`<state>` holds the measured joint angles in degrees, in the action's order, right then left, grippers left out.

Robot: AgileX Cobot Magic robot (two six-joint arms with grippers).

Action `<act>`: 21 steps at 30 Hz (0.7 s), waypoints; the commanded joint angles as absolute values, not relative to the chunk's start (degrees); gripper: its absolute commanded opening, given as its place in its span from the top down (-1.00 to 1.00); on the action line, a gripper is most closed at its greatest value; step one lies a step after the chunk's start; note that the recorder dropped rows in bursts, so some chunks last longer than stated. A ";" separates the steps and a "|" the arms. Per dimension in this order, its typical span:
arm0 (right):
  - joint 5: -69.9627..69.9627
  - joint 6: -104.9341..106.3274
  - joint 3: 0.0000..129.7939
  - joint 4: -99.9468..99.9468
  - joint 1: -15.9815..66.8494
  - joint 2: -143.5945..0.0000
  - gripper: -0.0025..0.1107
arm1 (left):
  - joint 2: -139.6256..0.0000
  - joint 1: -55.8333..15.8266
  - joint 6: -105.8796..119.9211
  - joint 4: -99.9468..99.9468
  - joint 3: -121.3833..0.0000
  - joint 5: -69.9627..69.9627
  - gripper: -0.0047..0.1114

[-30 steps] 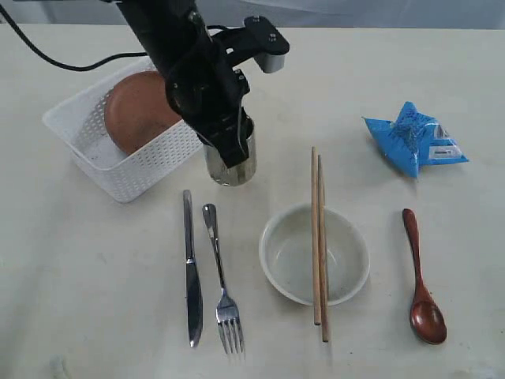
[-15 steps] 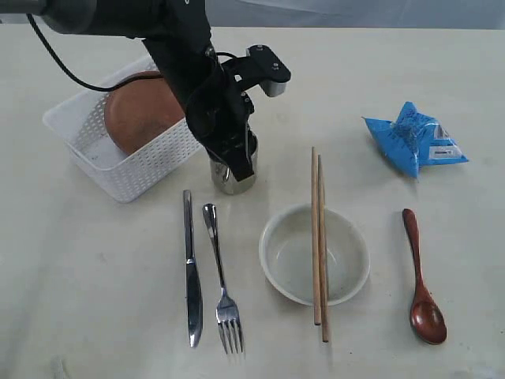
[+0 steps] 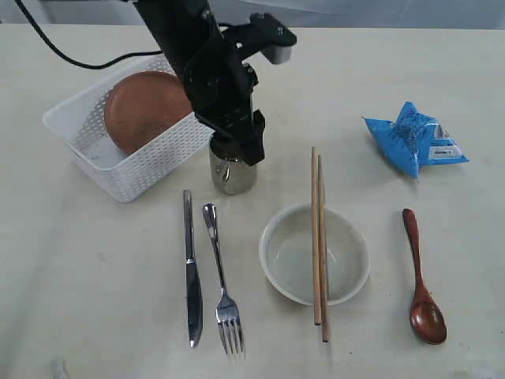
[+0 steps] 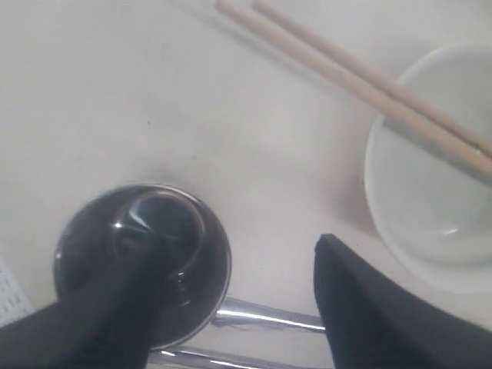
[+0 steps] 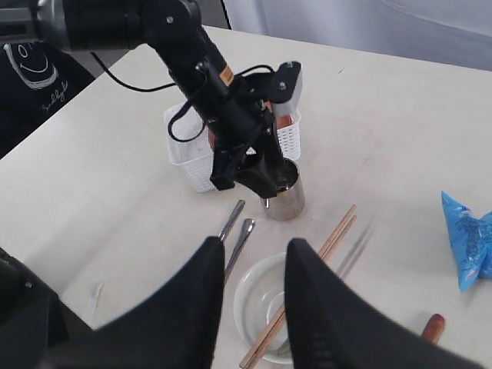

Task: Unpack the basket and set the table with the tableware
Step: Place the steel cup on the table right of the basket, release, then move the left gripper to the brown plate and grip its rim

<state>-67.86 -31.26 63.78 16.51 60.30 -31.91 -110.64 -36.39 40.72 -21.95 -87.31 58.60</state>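
Steel cup (image 3: 231, 174) stands upright on the table (image 3: 95, 284), just beside the white basket (image 3: 150, 170). From my remote station I see the left fingers (image 4: 361, 315) spread wide just above it, one over its mouth and the other clear of its rim, gripping nothing. A round brown plate (image 3: 142, 110) leans inside the basket. In front of the cup, knife (image 3: 192, 276) and fork (image 3: 219, 276) lie side by side. Next to them the off-white bowl (image 3: 288, 260) carries two chopsticks (image 3: 316, 237) across its rim. The wooden spoon (image 3: 422, 292) lies beyond the bowl, and the blue snack packet (image 3: 414, 142) sits apart. My right fingers (image 5: 323, 315) hang high over the table, parted and holding nothing.
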 commanded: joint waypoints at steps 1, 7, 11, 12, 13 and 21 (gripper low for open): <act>-67.59 -31.51 63.94 17.07 60.08 -31.65 0.46 | -106.10 -35.87 32.86 -21.85 -89.47 59.86 -0.01; -67.59 -31.51 63.94 17.07 60.08 -31.65 0.46 | -99.28 -28.53 18.44 -21.34 -85.81 58.14 -0.01; -67.59 -31.51 63.94 17.07 60.08 -31.65 0.46 | -97.25 -21.45 9.31 -21.45 -78.56 53.25 -0.01; -67.59 -31.51 63.94 17.07 60.08 -31.65 0.46 | -97.11 -20.29 8.60 -21.98 -77.08 52.21 -0.01; -67.59 -31.51 63.94 17.07 60.08 -31.65 0.46 | -97.11 -18.77 8.45 -23.82 -74.97 50.66 -0.01; -67.33 -31.51 63.94 17.05 60.08 -31.65 0.46 | -97.11 -15.94 6.09 -33.16 -63.68 33.18 -0.01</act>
